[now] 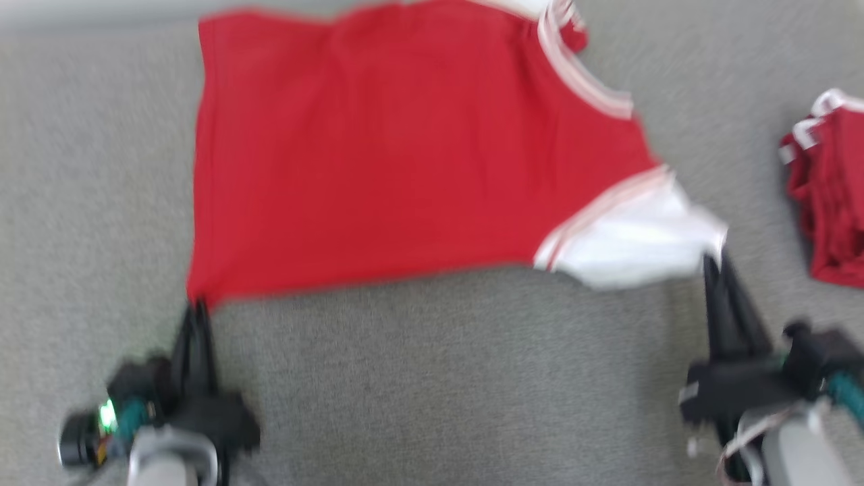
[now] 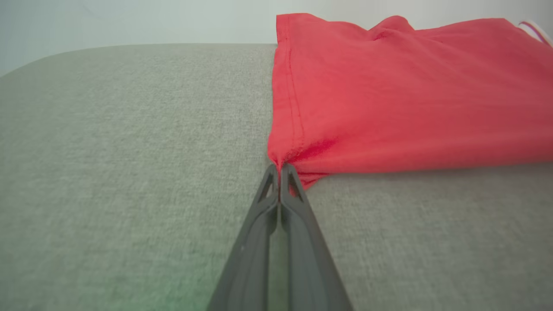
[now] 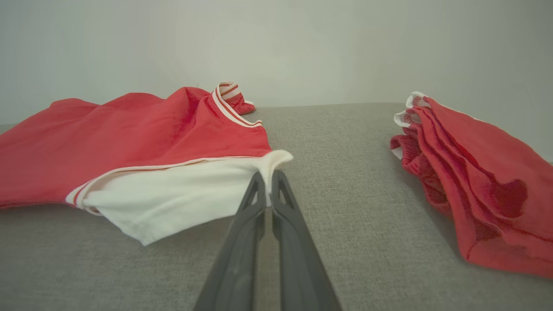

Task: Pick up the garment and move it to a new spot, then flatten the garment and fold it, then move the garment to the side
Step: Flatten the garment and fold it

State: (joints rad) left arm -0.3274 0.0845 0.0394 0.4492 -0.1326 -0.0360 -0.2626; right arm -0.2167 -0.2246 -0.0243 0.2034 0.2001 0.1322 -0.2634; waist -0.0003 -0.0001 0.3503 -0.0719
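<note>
A red garment (image 1: 405,148) with white sleeves and striped trim lies spread on the grey cloth surface, its hem toward the left. My left gripper (image 1: 197,307) is shut on the garment's near hem corner (image 2: 285,162). My right gripper (image 1: 717,260) is shut on the edge of the white sleeve (image 3: 190,194), pinching the cloth at its tip (image 3: 268,172). Between the two grippers the garment's near edge hangs stretched. In the right wrist view the collar (image 3: 229,97) stands up at the far side of the garment.
A pile of folded red garments (image 1: 830,189) with white trim lies at the right edge; in the right wrist view this pile (image 3: 471,181) sits right of my fingers. The grey surface (image 1: 439,378) ends at a pale wall (image 3: 302,43) behind.
</note>
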